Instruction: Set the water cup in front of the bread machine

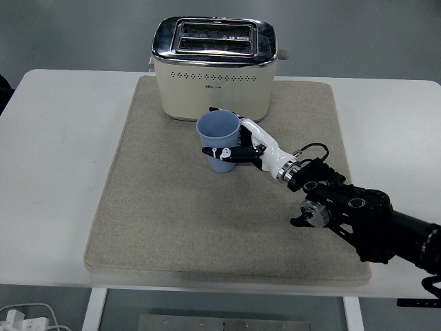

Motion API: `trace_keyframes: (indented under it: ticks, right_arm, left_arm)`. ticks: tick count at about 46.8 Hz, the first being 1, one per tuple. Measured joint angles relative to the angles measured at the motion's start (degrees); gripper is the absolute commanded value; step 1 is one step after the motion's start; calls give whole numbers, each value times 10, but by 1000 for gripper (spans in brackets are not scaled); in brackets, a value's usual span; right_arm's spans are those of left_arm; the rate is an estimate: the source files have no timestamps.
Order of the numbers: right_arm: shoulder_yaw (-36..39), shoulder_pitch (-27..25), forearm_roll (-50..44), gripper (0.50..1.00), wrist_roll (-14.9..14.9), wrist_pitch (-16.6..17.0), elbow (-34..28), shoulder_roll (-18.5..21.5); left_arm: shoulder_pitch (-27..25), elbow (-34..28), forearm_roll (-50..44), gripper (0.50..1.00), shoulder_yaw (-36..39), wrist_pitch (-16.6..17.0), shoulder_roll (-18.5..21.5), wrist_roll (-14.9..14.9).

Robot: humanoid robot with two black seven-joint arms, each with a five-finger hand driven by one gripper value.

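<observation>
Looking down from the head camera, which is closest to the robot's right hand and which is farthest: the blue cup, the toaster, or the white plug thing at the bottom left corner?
1. The blue cup: the right hand is wrapped around it, on the mat's middle.
2. The toaster: just behind the cup, at the mat's far edge.
3. The white plug: far off at the bottom left, below the table's near edge.

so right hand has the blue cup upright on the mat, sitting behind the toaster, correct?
Not behind. The head view shows the blue cup in front of the toaster, on its near side toward the table's near edge. The rest holds: the right hand grasps it, upright, over the beige mat.
</observation>
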Motion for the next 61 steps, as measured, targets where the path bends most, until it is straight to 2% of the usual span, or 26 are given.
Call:
trace_keyframes:
  ticks: [33, 61]
  right_arm:
    - [2, -6, 0, 924, 1, -2, 27, -22]
    - [17, -18, 0, 924, 4, -3, 40, -25]
  left_arm:
    - [0, 0, 0, 1000, 0, 0, 0, 0]
    - [0, 0, 0, 1000, 0, 0, 0, 0]
